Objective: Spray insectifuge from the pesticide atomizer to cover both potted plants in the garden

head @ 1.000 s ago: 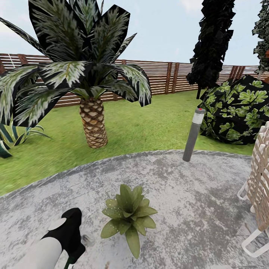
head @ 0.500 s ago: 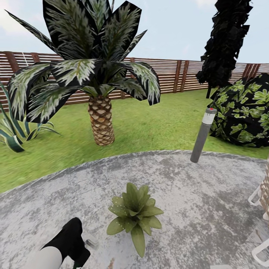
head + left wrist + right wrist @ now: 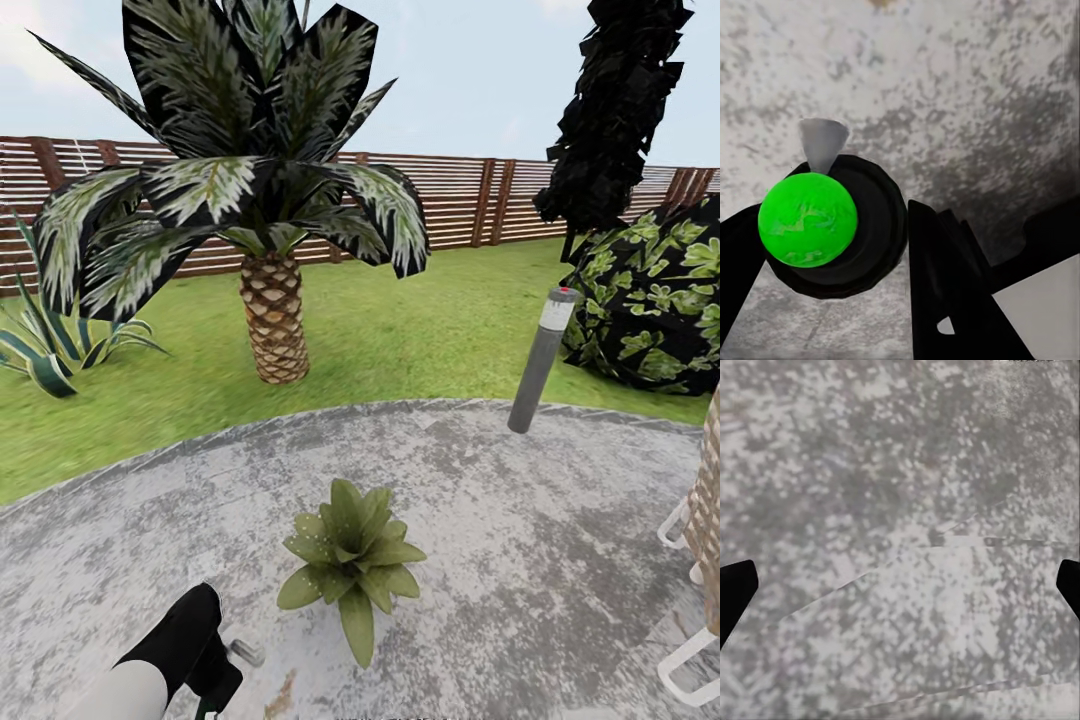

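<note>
**Spraying the first potted plant**

Head view: the left arm's claw [image 3: 215,670] sits just beside the potted plant [image 3: 348,555] on the patio [image 3: 520,520]; pale specks dot its leaves.

Left wrist view: the claw's fingers [image 3: 945,277] grip the pesticide atomizer [image 3: 832,225], nozzle forward.

Right wrist view: finger tips wide apart, holding nothing.

Judgement: spraying is under way; next, aim the nozzle across the rosette.

- The left pincer [image 3: 215,690] hangs low over the stone patio [image 3: 520,520], closed around the pesticide atomizer [image 3: 832,225], which sits between its fingers [image 3: 945,285].
- The potted plant [image 3: 350,555] stands on the patio just to the right of the left pincer and a little beyond it.
- The palm [image 3: 270,300] stands on the lawn [image 3: 420,330] well beyond the pincer, past the patio's edge.
- The agave [image 3: 45,345] lies far ahead, to the pincer's left.
- The bollard lamp [image 3: 543,360] stands at the patio's far rim, ahead and to the right.
- The bush [image 3: 660,300] lies behind the lamp; the fence [image 3: 460,205] runs behind everything.
- The wicker chair [image 3: 705,560] sits far right of the pincer.
- The right pincer [image 3: 900,585] hangs above bare patio.
</note>
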{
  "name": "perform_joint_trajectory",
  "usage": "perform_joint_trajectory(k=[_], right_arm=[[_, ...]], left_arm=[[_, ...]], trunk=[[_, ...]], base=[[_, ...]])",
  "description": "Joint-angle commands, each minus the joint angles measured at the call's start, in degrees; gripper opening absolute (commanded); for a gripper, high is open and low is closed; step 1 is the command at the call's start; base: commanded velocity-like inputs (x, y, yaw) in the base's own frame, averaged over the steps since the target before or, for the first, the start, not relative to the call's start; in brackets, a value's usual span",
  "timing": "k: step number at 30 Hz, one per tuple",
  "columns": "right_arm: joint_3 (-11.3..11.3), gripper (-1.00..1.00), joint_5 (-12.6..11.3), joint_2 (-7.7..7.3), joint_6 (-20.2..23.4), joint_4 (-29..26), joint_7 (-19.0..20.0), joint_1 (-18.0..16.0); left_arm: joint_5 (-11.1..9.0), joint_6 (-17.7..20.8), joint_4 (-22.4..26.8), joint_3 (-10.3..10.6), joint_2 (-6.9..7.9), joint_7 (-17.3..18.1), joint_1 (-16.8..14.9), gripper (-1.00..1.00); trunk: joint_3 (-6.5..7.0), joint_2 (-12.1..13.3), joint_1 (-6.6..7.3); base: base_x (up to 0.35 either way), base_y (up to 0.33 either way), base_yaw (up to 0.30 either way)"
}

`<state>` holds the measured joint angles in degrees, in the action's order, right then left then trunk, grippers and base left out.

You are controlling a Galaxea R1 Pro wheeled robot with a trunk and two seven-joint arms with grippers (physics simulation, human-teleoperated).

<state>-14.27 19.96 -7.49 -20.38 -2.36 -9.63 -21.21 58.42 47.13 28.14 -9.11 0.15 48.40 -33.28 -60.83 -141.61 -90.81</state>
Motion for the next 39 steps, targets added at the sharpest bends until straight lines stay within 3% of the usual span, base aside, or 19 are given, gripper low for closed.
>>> perform_joint_trajectory(k=[1, 5, 9, 12, 30, 39], right_arm=[[-0.41, 1.00, 0.61, 0.01, -0.19, 0.12, -0.21, -0.05], [-0.41, 1.00, 0.61, 0.00, -0.19, 0.14, -0.21, -0.04], [-0.41, 1.00, 0.61, -0.01, -0.19, 0.16, -0.21, -0.05], [-0.41, 1.00, 0.61, 0.00, -0.19, 0.16, -0.21, -0.05], [-0.32, 1.00, 0.96, -0.31, -0.19, 0.31, -0.16, -0.05], [-0.32, 1.00, 0.70, -0.07, -0.19, 0.16, -0.21, -0.02]], left_arm=[[0.56, 0.15, 0.08, -0.35, -0.05, 0.48, -0.03, -1.00], [0.42, 0.17, 0.65, -0.33, 0.00, 0.47, -0.04, -1.00], [-2.07, 0.23, 3.18, -0.38, -0.12, 0.47, -0.04, -1.00], [-2.74, 0.24, 3.60, -0.36, -0.15, 0.47, -0.03, -1.00], [-2.20, 0.15, 2.93, 0.43, -0.23, 0.30, -0.03, -1.00], [-2.25, 0.15, 2.80, 0.20, 0.57, 0.30, -0.03, -1.00]], trunk=[[-0.11, -0.02, 0.02], [-0.36, -0.02, 0.02], [-0.60, -0.02, 0.02], [-0.71, -0.02, 0.02], [-0.74, -0.02, 0.02], [-0.74, -0.02, 0.02]], base=[[-0.029, -0.005, 0.178], [-0.009, -0.002, 0.182], [-0.001, 0.000, 0.183], [0.000, 0.000, 0.109], [0.069, -0.007, 0.004], [0.000, -0.004, 0.000]])
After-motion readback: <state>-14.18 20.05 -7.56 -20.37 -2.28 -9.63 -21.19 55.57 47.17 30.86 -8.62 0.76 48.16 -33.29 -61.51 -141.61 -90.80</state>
